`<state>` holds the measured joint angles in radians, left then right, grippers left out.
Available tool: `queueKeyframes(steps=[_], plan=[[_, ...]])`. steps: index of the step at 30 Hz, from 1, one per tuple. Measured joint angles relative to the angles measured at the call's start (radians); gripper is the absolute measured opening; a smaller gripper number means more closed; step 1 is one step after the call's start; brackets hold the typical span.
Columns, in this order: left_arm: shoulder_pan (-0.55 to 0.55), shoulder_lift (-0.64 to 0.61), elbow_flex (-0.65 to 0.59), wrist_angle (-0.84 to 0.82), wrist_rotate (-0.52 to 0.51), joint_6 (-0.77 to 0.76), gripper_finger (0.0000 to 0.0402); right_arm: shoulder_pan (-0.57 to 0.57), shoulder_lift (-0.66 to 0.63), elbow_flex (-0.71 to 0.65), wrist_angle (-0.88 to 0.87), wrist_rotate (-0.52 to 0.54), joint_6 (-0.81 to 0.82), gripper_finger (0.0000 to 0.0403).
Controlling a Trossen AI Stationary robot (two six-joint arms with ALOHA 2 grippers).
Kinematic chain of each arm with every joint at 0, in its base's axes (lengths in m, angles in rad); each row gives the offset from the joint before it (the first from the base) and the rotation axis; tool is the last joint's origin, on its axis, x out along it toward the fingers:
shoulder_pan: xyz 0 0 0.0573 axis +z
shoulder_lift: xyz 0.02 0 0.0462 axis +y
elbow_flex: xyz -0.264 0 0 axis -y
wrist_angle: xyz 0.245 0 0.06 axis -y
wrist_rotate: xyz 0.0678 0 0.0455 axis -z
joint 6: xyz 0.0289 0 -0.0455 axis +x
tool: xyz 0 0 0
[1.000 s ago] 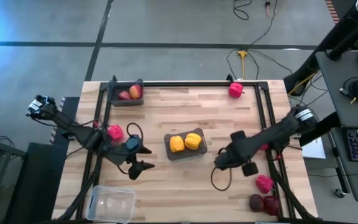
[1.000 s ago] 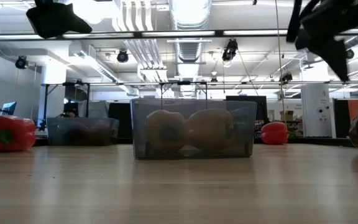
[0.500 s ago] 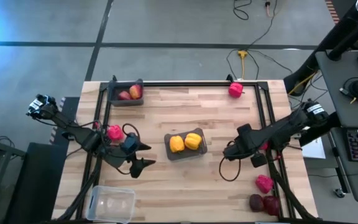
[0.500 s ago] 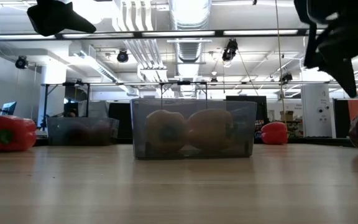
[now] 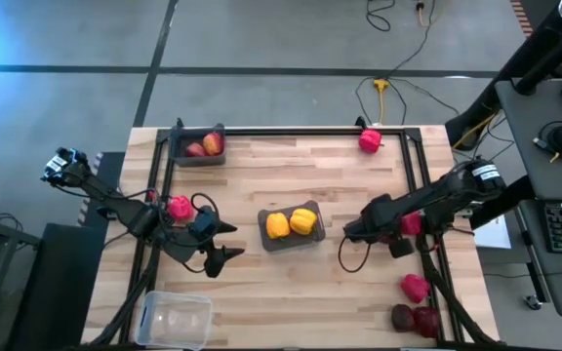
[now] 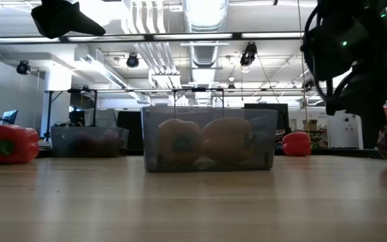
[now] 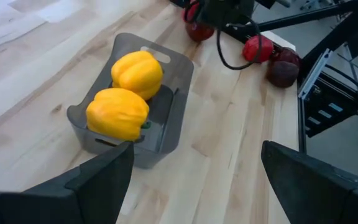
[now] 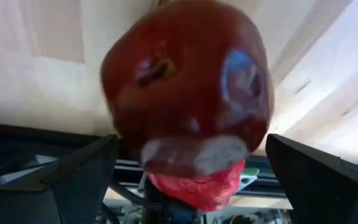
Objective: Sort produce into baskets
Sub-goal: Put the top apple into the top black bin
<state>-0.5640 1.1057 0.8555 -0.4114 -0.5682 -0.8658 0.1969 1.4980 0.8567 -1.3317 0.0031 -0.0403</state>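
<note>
My right gripper (image 5: 398, 240) is open and low over the table's right side. Its two fingers stand on either side of a dark-red apple (image 8: 185, 87), which shows partly under the arm in the high view (image 5: 413, 223). I cannot tell whether they touch it. My left gripper (image 5: 230, 244) is open and empty, raised left of the middle dark grey basket (image 5: 264, 237), which holds two yellow peppers (image 7: 126, 93). A second dark grey basket (image 5: 181, 148) at the far left holds apples. A clear basket (image 5: 176, 317) stands at the near left.
One red pepper (image 5: 179, 207) lies beside my left arm and one (image 5: 370, 141) lies at the far edge. A red pepper (image 5: 415, 288) and two dark-red apples (image 5: 414, 318) lie at the near right. Black frame rails run along the table's sides.
My right gripper has gone down and a little toward the far edge, and now stands low around the dark-red apple at the table's right. The apple has stayed in place.
</note>
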Motion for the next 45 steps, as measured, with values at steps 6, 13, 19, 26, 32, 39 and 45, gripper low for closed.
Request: queueKeyframes(steps=[6, 13, 19, 26, 32, 39, 45], plan=[[-0.012, -0.036, 0.000, -0.044, 0.086, 0.029, 0.0335, -0.022, 0.021, 0.001, 0.122, -0.054, 0.067, 0.0400], [-0.012, -0.193, 0.000, -0.212, 0.217, -0.011, 0.0335, -0.021, 0.063, -0.018, 0.193, -0.108, 0.140, 0.0399], [-0.012, -0.323, 0.000, -0.258, 0.179, -0.027, 0.0335, -0.021, 0.113, -0.023, 0.262, -0.135, 0.213, 0.0362], [-0.012, -0.418, 0.000, -0.274, 0.016, -0.030, 0.0335, -0.023, 0.079, -0.006, 0.310, -0.159, 0.295, 0.0309], [-0.012, -0.425, 0.000, -0.287, -0.146, 0.000, 0.0335, -0.033, 0.060, 0.012, 0.288, -0.170, 0.365, 0.0313], [-0.011, -0.423, 0.000, -0.271, -0.286, -0.016, 0.0335, -0.044, 0.060, 0.096, 0.218, -0.213, 0.378, 0.0311], [-0.001, -0.408, 0.000, -0.287, -0.272, -0.054, 0.0335, -0.141, 0.065, 0.331, 0.096, -0.183, 0.301, 0.0310]])
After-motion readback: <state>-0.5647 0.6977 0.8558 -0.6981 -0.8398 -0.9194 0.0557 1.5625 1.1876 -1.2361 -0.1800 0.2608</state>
